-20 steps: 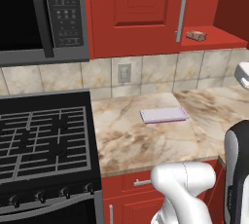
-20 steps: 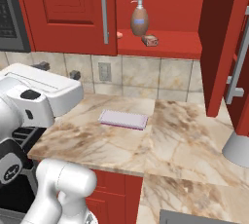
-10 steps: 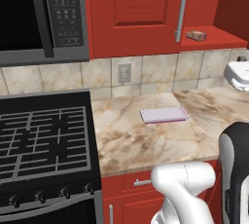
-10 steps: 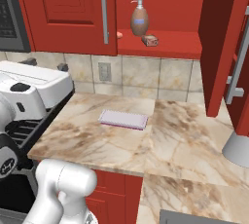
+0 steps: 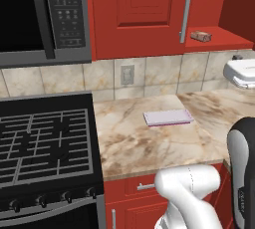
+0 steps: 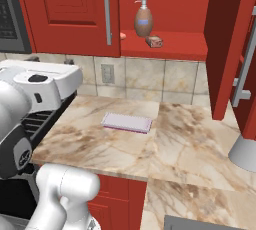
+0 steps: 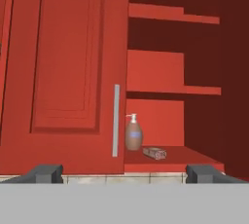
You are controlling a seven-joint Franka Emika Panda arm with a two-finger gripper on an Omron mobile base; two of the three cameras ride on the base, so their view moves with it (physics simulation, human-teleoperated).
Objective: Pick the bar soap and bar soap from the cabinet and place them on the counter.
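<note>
A reddish-brown bar soap point(image 6: 154, 41) lies on the open red shelf of the cabinet point(image 6: 65, 9), just right of a brown pump bottle point(image 6: 143, 20). A second, peach-pink bar soap point(image 6: 123, 35) peeks out beside the closed door's edge. In the hand view the first bar soap point(image 7: 154, 153) sits ahead and slightly right of centre, some way off. My gripper point(image 7: 125, 173) is open with nothing between its fingertips point(image 7: 44, 173). In the left base view that bar soap point(image 5: 201, 36) is up on the shelf and the white hand point(image 5: 241, 71) hovers below it over the counter point(image 5: 139, 148).
A pale lavender pad point(image 5: 168, 117) lies on the counter near the wall. The black stove point(image 5: 45, 143) and a microwave point(image 5: 45, 19) are to the left. The cabinet's right door point(image 6: 227, 49) stands swung open. A grey rounded object point(image 6: 245, 151) sits at the counter's right end.
The hand has come further into the left base view and risen slightly toward the cabinet. Its jaws stay open and the soaps have not moved.
</note>
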